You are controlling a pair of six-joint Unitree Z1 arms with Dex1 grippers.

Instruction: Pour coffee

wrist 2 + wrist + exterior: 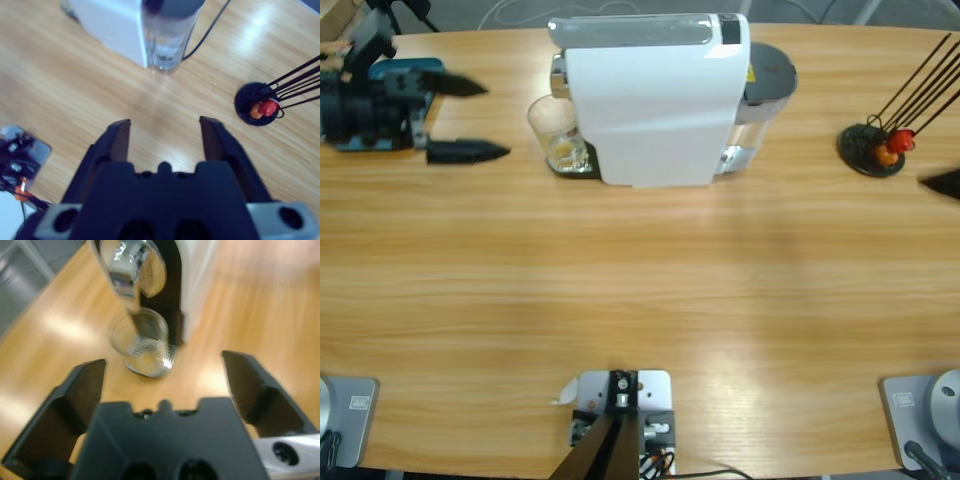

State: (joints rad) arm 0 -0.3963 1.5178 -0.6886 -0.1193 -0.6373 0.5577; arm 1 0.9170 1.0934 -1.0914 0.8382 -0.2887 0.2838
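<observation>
Black left hand (162, 375) spread wide, clear round glass (142, 347) seemingly empty

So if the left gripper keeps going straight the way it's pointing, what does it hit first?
Probably the glass under the coffee machine's spout; the open left gripper points at it, nothing between.

Cut off, blurred, or unclear

The right gripper (942, 183) shows only a black tip at the high view's edge. The glass (142, 342) is blurred in the left wrist view, its contents unclear.
</observation>
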